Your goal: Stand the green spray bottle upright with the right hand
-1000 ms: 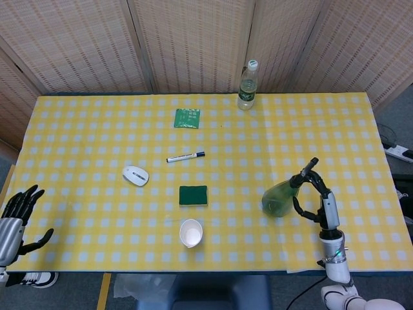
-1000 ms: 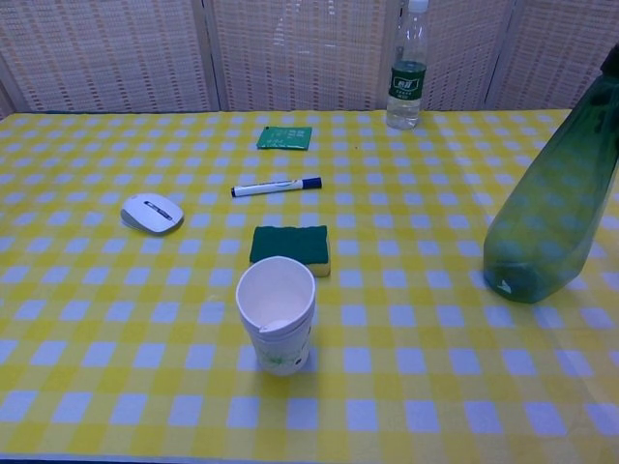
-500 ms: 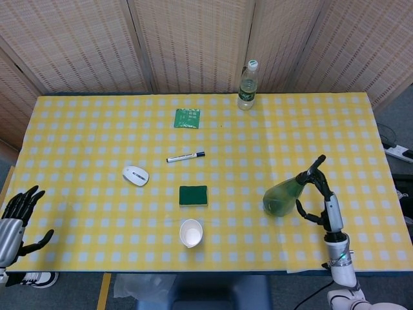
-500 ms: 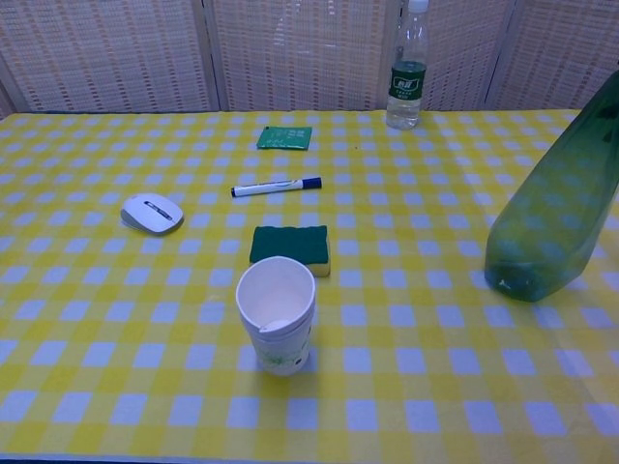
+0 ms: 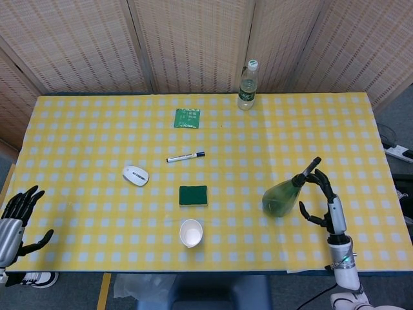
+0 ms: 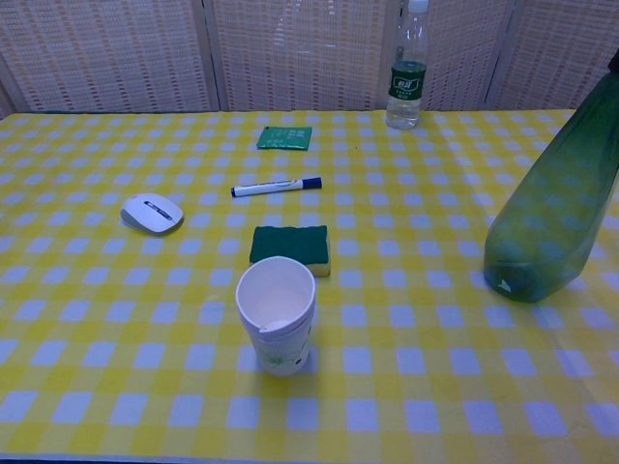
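The green spray bottle [image 5: 281, 197] stands on its base at the right of the table, its black spray head pointing up and to the right. In the chest view the green spray bottle [image 6: 553, 213] fills the right edge, slightly tilted. My right hand [image 5: 324, 200] is just right of the bottle with fingers spread, and a gap shows between its palm and the bottle's body. Whether its upper fingertips [image 5: 321, 179] touch the spray head I cannot tell. My left hand [image 5: 15, 216] hangs off the table's front left corner, fingers apart and holding nothing.
A white paper cup [image 5: 191, 232] stands near the front edge, with a green sponge [image 5: 193, 195] behind it. A white mouse [image 5: 135, 175], a marker [image 5: 186, 157], a green packet [image 5: 187, 118] and a clear water bottle [image 5: 247, 86] lie farther back.
My right hand has let go of the spray bottle, opened its fingers and drawn back a little to the right. The bottle stays standing. The left hand has not moved.
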You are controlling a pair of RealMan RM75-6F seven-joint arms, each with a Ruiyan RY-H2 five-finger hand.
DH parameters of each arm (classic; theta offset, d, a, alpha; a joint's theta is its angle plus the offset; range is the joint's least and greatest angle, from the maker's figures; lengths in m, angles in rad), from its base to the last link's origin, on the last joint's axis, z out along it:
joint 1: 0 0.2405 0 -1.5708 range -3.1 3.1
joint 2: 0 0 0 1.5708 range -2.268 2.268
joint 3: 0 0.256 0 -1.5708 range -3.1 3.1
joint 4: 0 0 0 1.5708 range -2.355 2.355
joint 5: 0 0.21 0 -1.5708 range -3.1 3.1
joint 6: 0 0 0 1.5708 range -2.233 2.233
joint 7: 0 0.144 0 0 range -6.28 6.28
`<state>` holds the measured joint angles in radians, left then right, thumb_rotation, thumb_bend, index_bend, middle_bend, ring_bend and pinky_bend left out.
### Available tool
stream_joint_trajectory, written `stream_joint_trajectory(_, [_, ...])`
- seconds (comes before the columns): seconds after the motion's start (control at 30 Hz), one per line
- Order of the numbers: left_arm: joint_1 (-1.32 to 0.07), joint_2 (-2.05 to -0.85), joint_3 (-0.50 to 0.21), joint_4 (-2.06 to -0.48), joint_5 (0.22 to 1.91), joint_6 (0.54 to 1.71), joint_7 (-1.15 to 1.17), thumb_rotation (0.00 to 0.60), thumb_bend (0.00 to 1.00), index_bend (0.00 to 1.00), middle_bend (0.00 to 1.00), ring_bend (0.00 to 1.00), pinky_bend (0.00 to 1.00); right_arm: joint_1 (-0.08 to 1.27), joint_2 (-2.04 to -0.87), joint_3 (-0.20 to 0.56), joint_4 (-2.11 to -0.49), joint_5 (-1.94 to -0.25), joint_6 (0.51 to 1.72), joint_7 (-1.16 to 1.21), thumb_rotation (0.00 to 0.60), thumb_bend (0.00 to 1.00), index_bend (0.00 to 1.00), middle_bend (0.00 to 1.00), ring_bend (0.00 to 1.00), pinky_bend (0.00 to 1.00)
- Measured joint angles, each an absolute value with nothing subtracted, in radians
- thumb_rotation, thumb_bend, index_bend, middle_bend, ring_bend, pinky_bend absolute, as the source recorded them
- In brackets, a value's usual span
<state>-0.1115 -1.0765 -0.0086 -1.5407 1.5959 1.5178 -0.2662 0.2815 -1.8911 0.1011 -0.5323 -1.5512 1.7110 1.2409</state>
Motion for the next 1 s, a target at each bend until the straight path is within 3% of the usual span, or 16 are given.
stream_joint_trajectory(0.23, [-0.106,-1.073,-0.007,-1.542,1.608,1.536,-0.268,0.600,0.36,0.00,0.03,0.08,0.00,0.239,-1.852,0.092,-0.546,-1.563,1.790,1.210,0.600,0.43,0.12,0.22,0.24,0.08])
stream_joint_trajectory(0.33, [-0.105,-1.080,-0.010,-1.532,1.622,1.557,-0.266,0.600,0.35,0.00,0.02,0.03,0.00,0.211,-1.796,0.067,-0.577,-1.589,1.843,1.168,0.600,0.42,0.13,0.21,0.22,0.04])
stream_joint_trajectory(0.5, [-0.099,-1.106,-0.016,-1.506,1.649,1.605,-0.219,0.600,0.35,0.00,0.00,0.00,0.00,0.175,-1.673,0.021,-0.698,-1.619,1.845,0.937,0.600,0.42,0.13,0.16,0.13,0.00])
stream_joint_trajectory(0.6, [-0.096,-1.113,-0.014,-1.508,1.660,1.609,-0.160,0.600,0.34,0.00,0.00,0.00,0.00,0.157,-1.559,-0.007,-0.853,-1.608,1.789,0.699,0.600,0.42,0.12,0.07,0.07,0.00])
stream_joint_trajectory(0.87, [-0.098,-1.124,-0.005,-1.539,1.658,1.576,-0.054,0.600,0.34,0.00,0.01,0.00,0.00,0.107,-1.227,-0.047,-1.513,-1.512,1.627,-0.008,0.600,0.42,0.12,0.07,0.07,0.00])
stream_joint_trajectory(1.0, [-0.105,-1.131,-0.005,-1.542,1.648,1.558,-0.039,0.600,0.34,0.00,0.01,0.00,0.00,0.091,-1.108,-0.058,-1.648,-1.477,1.539,-0.120,0.600,0.42,0.12,0.07,0.07,0.00])
